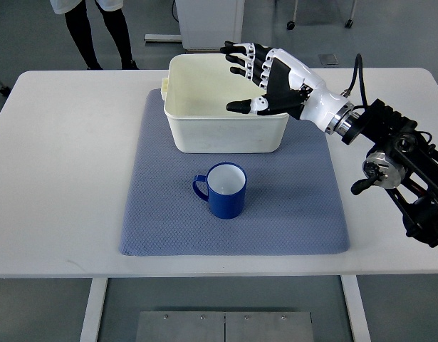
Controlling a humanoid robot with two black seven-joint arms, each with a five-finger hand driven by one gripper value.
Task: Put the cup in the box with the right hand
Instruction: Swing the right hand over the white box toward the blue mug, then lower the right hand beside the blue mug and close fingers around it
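Above table [69, 178], right hand [265, 78] hovers spread over box [226, 132].

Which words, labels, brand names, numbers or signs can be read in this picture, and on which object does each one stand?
None: no readable text shows anywhere in the top view.
Blue cup: plain, no print visible.
White box: plain walls, no label visible.
Blue mat and white table: no markings.
Right hand: black and white parts, no readable lettering.
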